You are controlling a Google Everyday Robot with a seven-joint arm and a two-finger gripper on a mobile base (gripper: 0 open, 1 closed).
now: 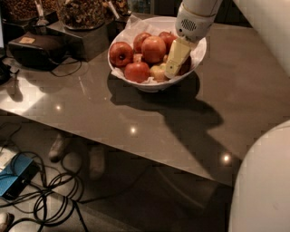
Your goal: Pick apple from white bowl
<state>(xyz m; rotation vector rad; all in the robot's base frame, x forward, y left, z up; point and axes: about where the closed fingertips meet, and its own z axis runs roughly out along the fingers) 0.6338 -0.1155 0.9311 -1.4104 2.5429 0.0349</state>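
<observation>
The white bowl (195, 58) stands at the back of the grey table, lined with crinkled white paper and holding several apples. The large red-orange apple (153, 49) lies in the middle of the bowl. A deep red apple with a dark stem dimple (120, 53) lies at the left, and a small pale yellow-green apple (157, 72) at the front. My gripper (172, 71) reaches down into the right side of the bowl, just right of the red-orange apple and next to the pale one. Its tip hides part of an apple behind it.
A black device (34, 50) with a cable and dark stands with jars of snacks (84, 13) sit at the back left. The table's front edge (113, 149) runs diagonally. Cables and a blue box (16, 179) lie on the floor. My white body (263, 181) fills the lower right.
</observation>
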